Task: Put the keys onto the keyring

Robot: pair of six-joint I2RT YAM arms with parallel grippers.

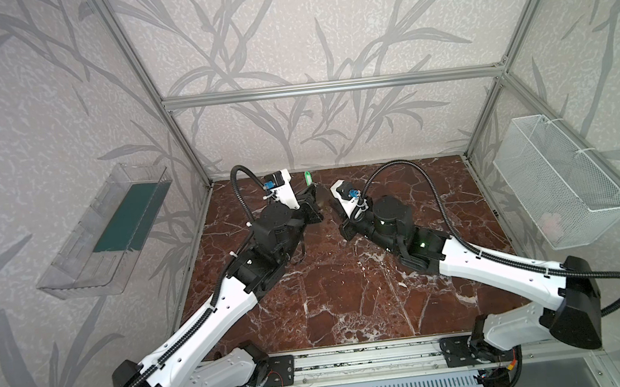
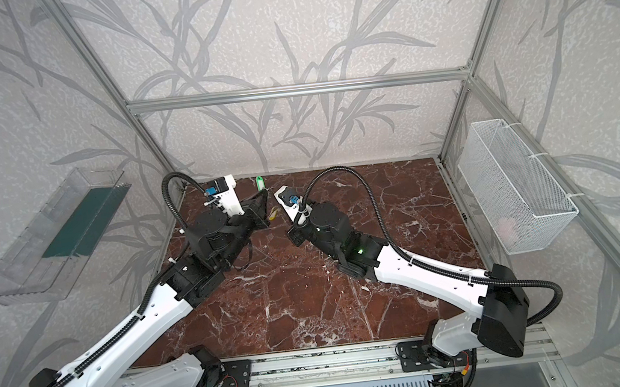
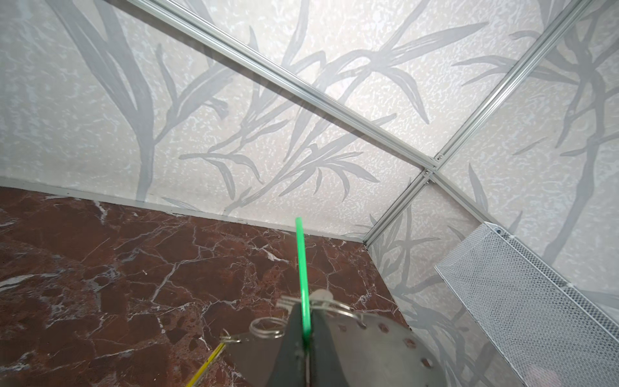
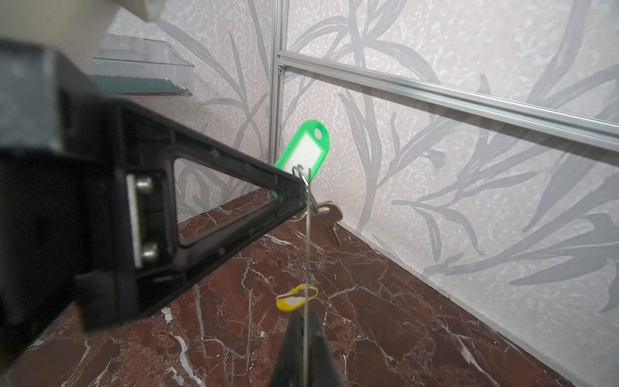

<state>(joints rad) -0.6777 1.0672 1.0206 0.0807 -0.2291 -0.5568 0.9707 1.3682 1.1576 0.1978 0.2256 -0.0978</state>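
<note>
My left gripper (image 3: 304, 310) is shut on the green tag (image 3: 303, 268), which shows edge-on in the left wrist view and flat in the right wrist view (image 4: 303, 155). Its silvery key (image 4: 330, 217) hangs behind it from a wire ring (image 4: 301, 174). The keyring (image 3: 368, 351), a grey plate with edge holes, stands on edge between the arms. My right gripper (image 4: 304, 315) is shut on its lower edge (image 4: 307, 251). The ring lies against the holed edge; whether it passes through a hole I cannot tell. The yellow tag (image 4: 296, 298) with its key hangs below the plate's corner (image 3: 207, 363).
All of this is held near the back wall, above the red marble tabletop (image 1: 350, 296). The green tag (image 1: 307, 179) sticks up between the two wrists in both top views. A white wire basket (image 1: 558, 180) hangs on the right wall and a clear plastic tray (image 1: 108, 235) on the left wall.
</note>
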